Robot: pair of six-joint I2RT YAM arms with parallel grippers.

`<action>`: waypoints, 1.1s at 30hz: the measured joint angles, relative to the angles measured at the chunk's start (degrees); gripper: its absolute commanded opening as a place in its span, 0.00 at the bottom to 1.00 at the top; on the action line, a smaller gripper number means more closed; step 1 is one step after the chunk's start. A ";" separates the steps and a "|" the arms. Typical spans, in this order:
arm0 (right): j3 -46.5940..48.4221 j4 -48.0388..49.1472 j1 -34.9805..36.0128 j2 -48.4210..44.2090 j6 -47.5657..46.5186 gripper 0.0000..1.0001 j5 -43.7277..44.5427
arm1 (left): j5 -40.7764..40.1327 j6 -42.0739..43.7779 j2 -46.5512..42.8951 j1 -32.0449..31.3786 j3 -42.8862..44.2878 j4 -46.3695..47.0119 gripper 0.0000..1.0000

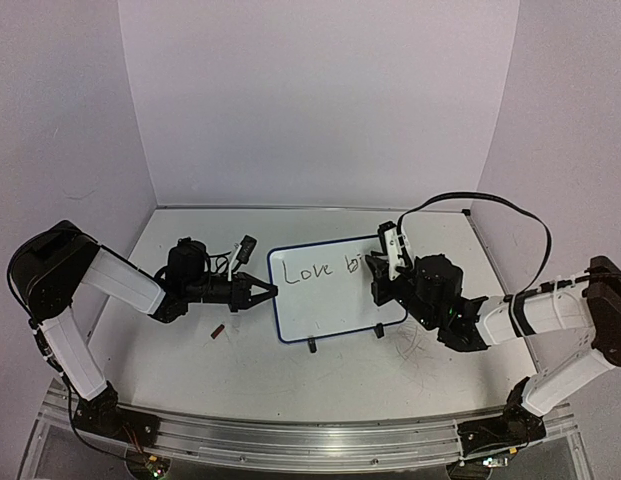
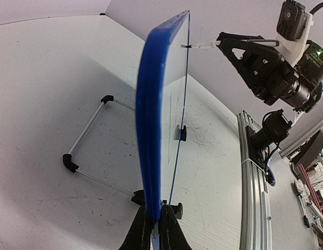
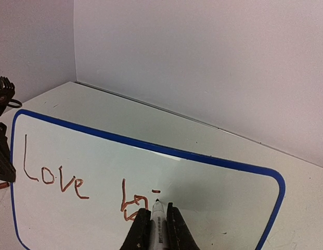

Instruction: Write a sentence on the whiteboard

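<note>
Currently the left jaws pinch the whiteboard's (image 1: 325,300) edge; the right jaws grip a marker (image 3: 158,216), tip at the lettering (image 3: 73,185).

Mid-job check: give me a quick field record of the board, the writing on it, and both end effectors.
whiteboard: propped on its feet and wire stand, face toward the right arm
left end effector: shut on the whiteboard's blue rim
right end effector: shut on a marker, tip at the board face
lettering: "Love" written, next word begun, about "bi"
progress: sentence not finished
</note>
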 measured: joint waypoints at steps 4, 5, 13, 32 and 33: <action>0.00 0.00 0.02 0.02 0.07 0.00 0.48 | -0.02 0.00 -0.11 0.00 0.00 -0.22 0.00; 0.00 0.00 0.02 0.02 0.22 0.00 0.55 | -0.04 0.02 -0.20 0.00 0.00 -0.39 0.00; 0.00 -0.20 0.02 0.02 1.36 0.00 0.92 | -0.26 0.04 -0.22 -0.02 0.00 -0.39 0.00; -0.90 -1.70 0.28 0.00 5.70 0.00 0.66 | -0.39 0.66 -0.61 -0.04 0.00 -0.94 0.00; -0.94 -1.77 0.37 -0.02 5.84 0.00 0.66 | -0.39 0.68 -0.63 -0.04 0.00 -0.94 0.00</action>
